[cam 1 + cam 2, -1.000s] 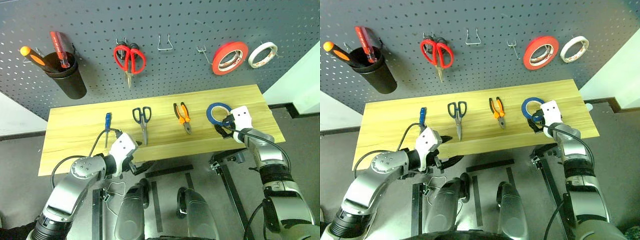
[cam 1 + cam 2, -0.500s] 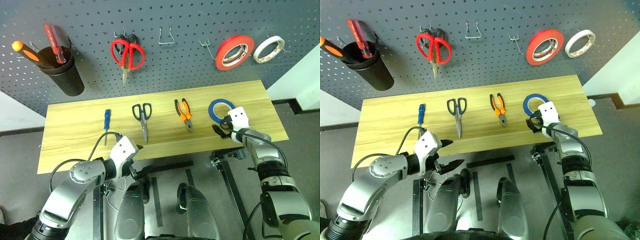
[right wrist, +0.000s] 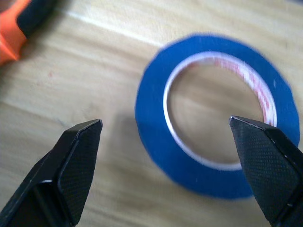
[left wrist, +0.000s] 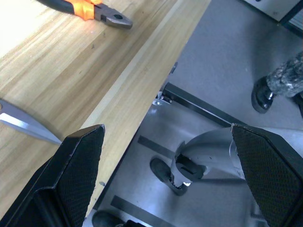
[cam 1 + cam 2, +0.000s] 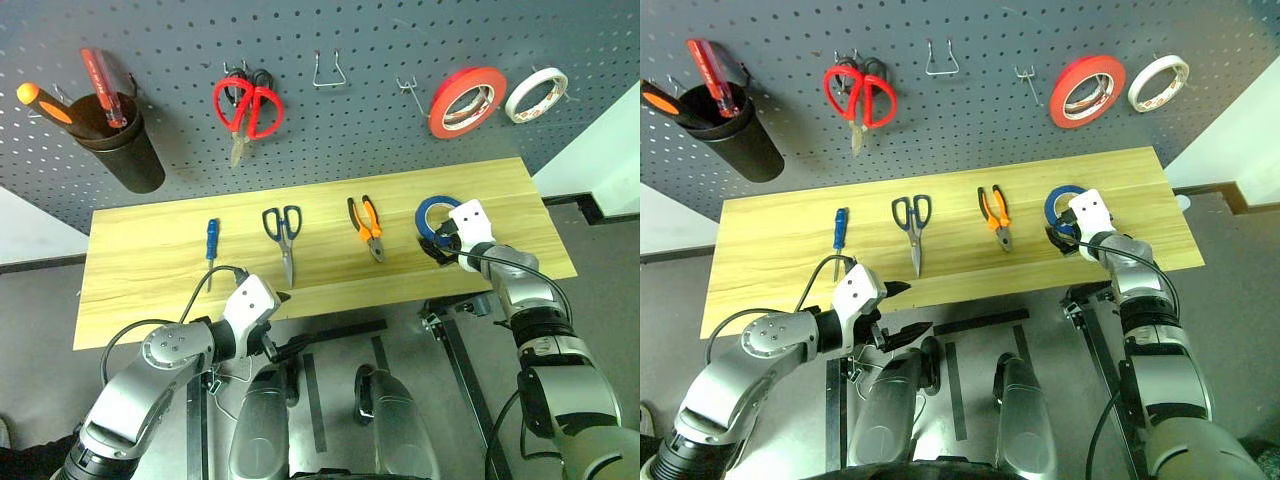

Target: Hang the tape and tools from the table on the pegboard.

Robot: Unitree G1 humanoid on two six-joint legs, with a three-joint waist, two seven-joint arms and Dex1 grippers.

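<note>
The blue tape (image 5: 432, 214) lies flat on the right part of the table (image 5: 150, 270). My right gripper (image 5: 441, 240) is open at the roll's near edge. In the right wrist view the tape (image 3: 215, 142) spans most of the gap between the fingers (image 3: 71, 161). The orange-and-black pliers (image 5: 366, 227), black-handled scissors (image 5: 285, 228) and blue-handled screwdriver (image 5: 212, 240) lie in a row to the left. My left gripper (image 5: 289, 320) hangs open and empty just off the table's front edge, near the scissors' tip. The pegboard (image 5: 360, 140) rises behind the table.
On the pegboard hang a black cup (image 5: 125, 150) with orange and red screwdrivers, red scissors (image 5: 245, 105), a red-orange tape roll (image 5: 465, 100) and a white roll (image 5: 535, 95). Bare hooks (image 5: 330, 75) sit between the scissors and the rolls.
My right gripper has moved a little forward and to the left, closer onto the blue tape. The left arm has stayed where it was. The tools have not moved.
</note>
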